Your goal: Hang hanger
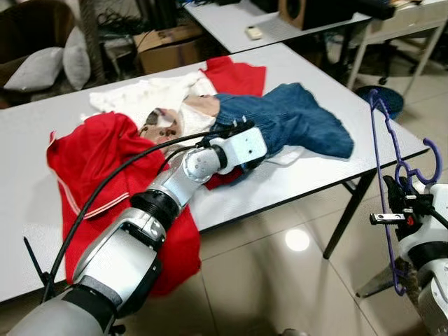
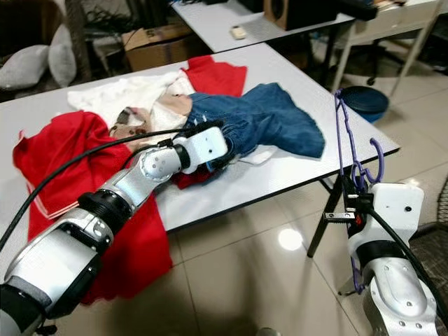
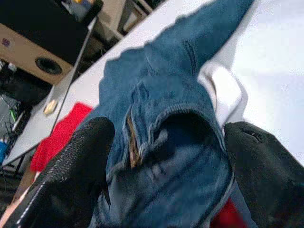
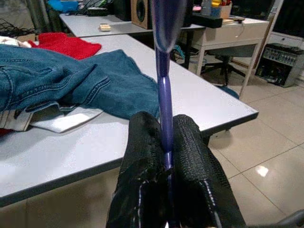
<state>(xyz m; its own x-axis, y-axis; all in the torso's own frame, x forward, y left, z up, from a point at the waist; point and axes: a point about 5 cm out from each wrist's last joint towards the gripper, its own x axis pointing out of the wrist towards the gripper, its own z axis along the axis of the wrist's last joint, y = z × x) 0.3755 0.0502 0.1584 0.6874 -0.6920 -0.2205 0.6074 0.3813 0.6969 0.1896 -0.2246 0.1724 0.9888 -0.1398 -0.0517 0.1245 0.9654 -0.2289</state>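
Observation:
A thin purple hanger point(image 4: 164, 95) stands upright off the table's right edge, and my right gripper point(image 4: 165, 126) is shut on its neck. From the head it rises as a purple line point(image 2: 342, 133) above that gripper point(image 1: 399, 199). My left gripper point(image 3: 166, 156) is open low over the waistband of blue jeans point(image 1: 301, 119), one finger point(image 3: 71, 171) on each side of the folded denim point(image 3: 161, 90). Seen from above, this gripper point(image 1: 238, 124) reaches across the white table point(image 1: 308, 175) from the left.
A red garment point(image 1: 98, 168) drapes over the table's front edge, and a white one point(image 1: 147, 94) lies behind it. Another table point(image 1: 231, 21), a cardboard box point(image 1: 168, 45) and cushions point(image 1: 42, 66) stand at the back. Tiled floor point(image 1: 280, 266) lies before the table.

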